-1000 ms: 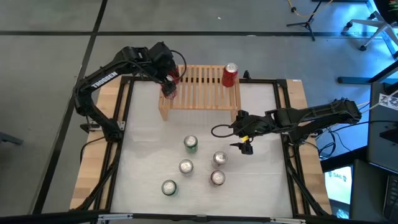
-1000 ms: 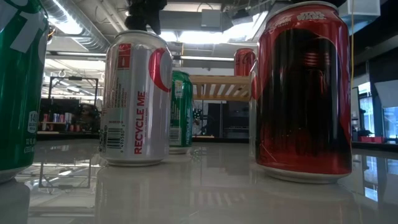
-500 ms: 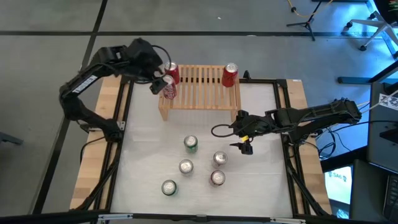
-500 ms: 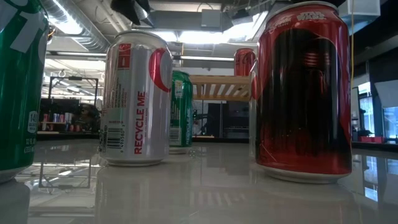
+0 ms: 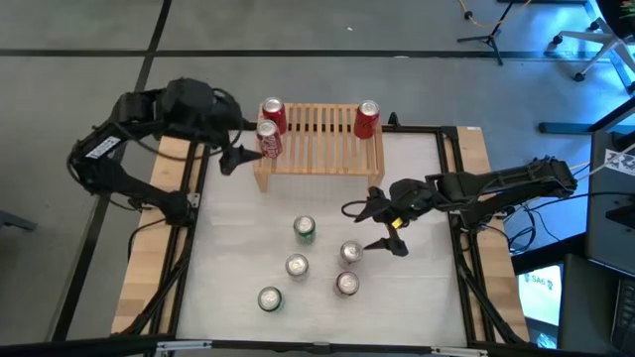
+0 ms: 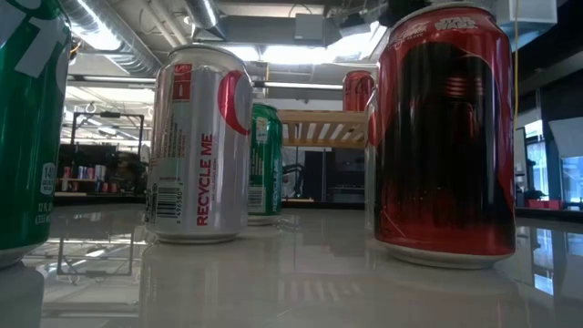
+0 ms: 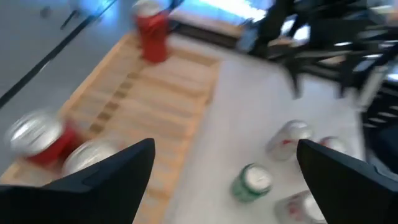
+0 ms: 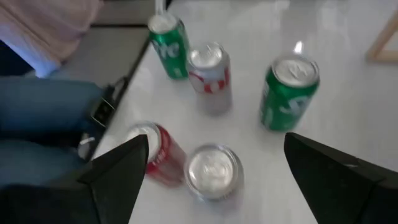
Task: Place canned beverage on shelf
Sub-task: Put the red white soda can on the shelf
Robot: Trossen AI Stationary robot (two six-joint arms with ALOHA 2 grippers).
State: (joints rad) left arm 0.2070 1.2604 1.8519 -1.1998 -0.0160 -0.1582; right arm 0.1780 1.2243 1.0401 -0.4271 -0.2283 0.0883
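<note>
The light-wood slatted shelf (image 5: pixel 322 141) (image 7: pixel 155 99) stands at the table's far side. Three cans stand on it: a red one (image 5: pixel 272 112) and a silver-and-red one (image 5: pixel 266 138) at its left end, another red one (image 5: pixel 367 119) (image 7: pixel 152 34) at its right end. Several more cans stand on the white table, among them a green one (image 5: pixel 305 229) (image 8: pixel 287 90) and a silver one (image 5: pixel 350 253). My left gripper (image 5: pixel 233 159) (image 7: pixel 225 149) hangs open just left of the shelf, holding nothing. My right gripper (image 5: pixel 381 225) (image 8: pixel 216 140) is open above the table, right of the can group.
The low view looks past a silver can (image 6: pixel 200 146) and a red-and-black can (image 6: pixel 446 137) to the shelf (image 6: pixel 323 128) behind. A black frame (image 5: pixel 198 198) borders the table. A seated person's legs (image 8: pixel 43 124) show beyond the near edge.
My left gripper has drawn back from the silver-and-red can at the shelf's left end, going up and toward the table's left edge, staying open; the can stays upright on the shelf. My right gripper has turned at the wrist and moved a little sideways and up.
</note>
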